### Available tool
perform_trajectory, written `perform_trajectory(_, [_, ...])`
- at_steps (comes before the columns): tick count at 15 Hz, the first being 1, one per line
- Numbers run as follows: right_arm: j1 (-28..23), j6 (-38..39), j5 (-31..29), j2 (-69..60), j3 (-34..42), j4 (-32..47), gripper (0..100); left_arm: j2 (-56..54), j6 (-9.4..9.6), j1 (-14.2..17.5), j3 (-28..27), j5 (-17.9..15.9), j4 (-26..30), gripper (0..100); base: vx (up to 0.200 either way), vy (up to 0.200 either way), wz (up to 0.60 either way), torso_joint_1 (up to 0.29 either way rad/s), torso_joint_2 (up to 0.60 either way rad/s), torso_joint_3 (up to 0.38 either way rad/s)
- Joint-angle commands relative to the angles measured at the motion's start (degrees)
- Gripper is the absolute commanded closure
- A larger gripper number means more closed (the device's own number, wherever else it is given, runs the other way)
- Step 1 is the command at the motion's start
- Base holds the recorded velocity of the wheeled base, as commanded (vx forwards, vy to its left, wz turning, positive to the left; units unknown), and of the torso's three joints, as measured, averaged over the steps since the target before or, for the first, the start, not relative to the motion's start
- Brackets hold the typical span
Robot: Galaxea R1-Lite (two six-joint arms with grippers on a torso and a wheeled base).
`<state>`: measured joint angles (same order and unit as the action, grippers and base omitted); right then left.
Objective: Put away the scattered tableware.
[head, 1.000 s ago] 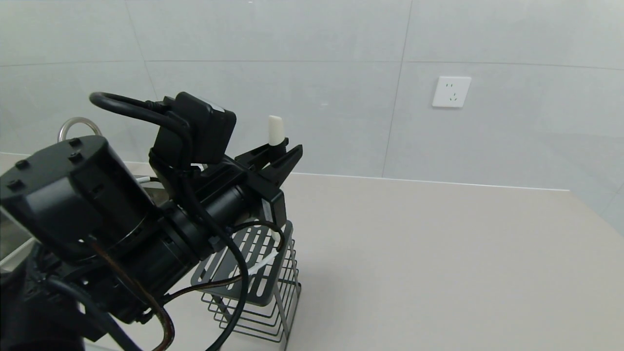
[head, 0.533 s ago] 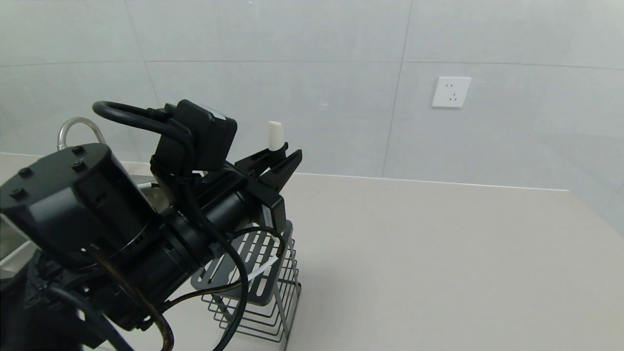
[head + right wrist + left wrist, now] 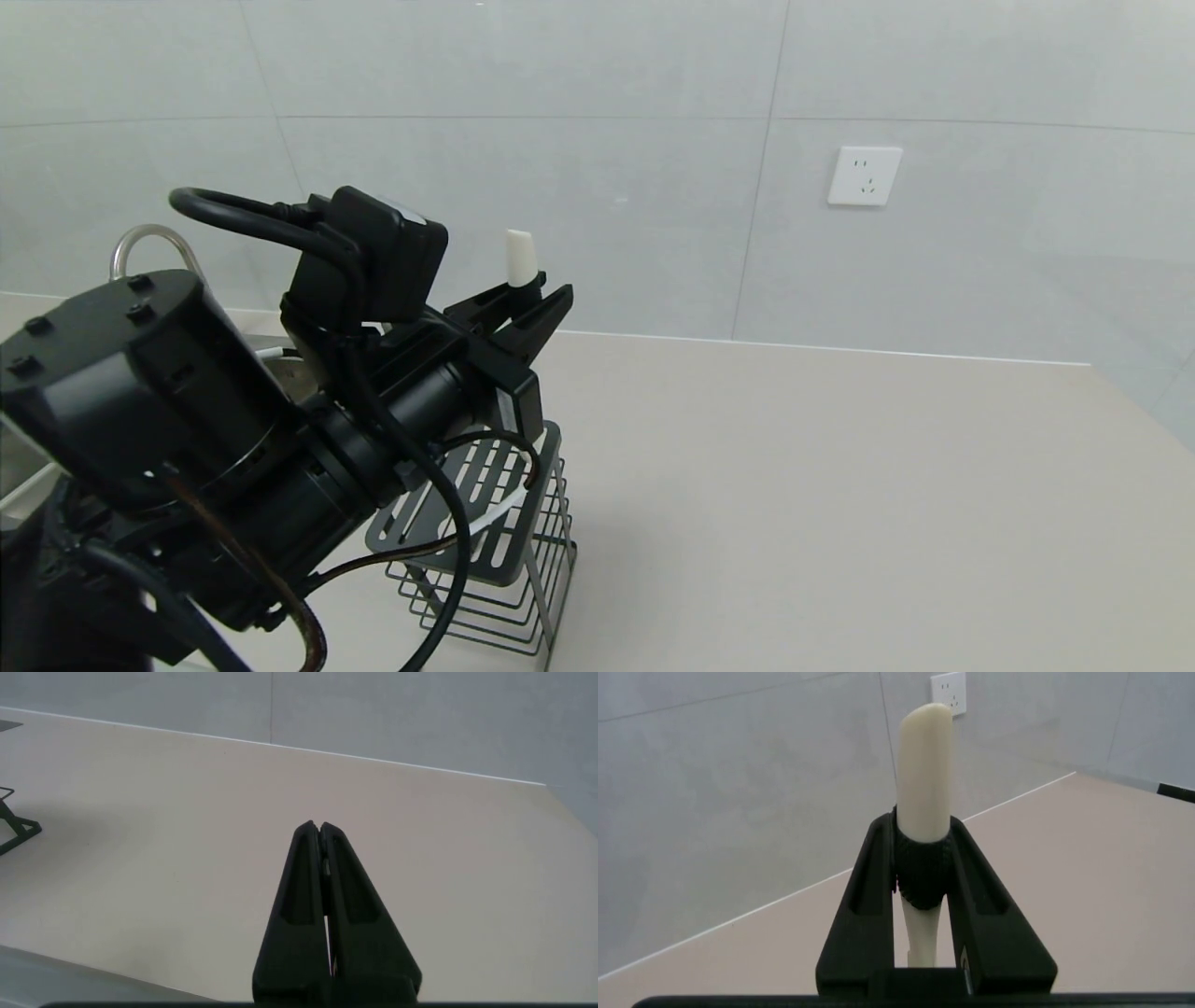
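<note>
My left gripper (image 3: 519, 301) is raised above the grey wire cutlery rack (image 3: 495, 551) and is shut on a cream-white utensil handle (image 3: 522, 257) that stands upright out of the jaws. In the left wrist view the same handle (image 3: 925, 784) rises between the black fingers (image 3: 868, 891), with my left gripper (image 3: 924, 873) clamped around it. The utensil's lower end is hidden by the gripper. My right gripper (image 3: 320, 873) hovers shut and holding nothing over the beige countertop (image 3: 187, 812).
The rack stands on the beige countertop (image 3: 840, 485) near its left end. A curved metal tap (image 3: 149, 245) and a sink sit behind my left arm. A wall socket (image 3: 864, 175) is on the tiled wall. A rack foot (image 3: 14, 826) shows in the right wrist view.
My left gripper with the utensil dipped slightly and stayed about that low, ending a little to the left of where it was.
</note>
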<state>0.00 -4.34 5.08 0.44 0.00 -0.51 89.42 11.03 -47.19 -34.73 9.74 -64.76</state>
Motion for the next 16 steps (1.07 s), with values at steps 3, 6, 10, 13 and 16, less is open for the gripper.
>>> perform_trajectory(3, [0.0, 0.0, 0.0, 0.1, 0.0, 0.0, 100, -0.7, 0.13, -0.1, -0.1, 0.0, -0.3, 100, 0.0, 0.0, 0.0, 0.0, 0.0, 0.0])
perform_trajectory(6, [0.0, 0.0, 0.0, 0.1, 0.0, 0.0, 100, -0.8, 0.13, -0.2, -0.1, -0.1, -0.4, 100, 0.0, 0.0, 0.0, 0.0, 0.0, 0.0])
perform_trajectory(10, [0.0, 0.0, 0.0, 0.1, 0.0, 0.0, 100, -0.6, 0.13, -0.8, 0.1, -0.2, -0.3, 100, 0.0, 0.0, 0.0, 0.0, 0.0, 0.0])
perform_trajectory(13, [0.0, 0.0, 0.0, 0.1, 0.0, 0.0, 100, -0.3, 0.13, -2.0, 0.1, -0.1, -0.3, 100, 0.0, 0.0, 0.0, 0.0, 0.0, 0.0])
perform_trajectory(16, [0.0, 0.0, 0.0, 0.1, 0.0, 0.0, 100, -0.3, 0.13, -1.5, -0.2, 0.1, -0.3, 100, 0.0, 0.0, 0.0, 0.0, 0.0, 0.0])
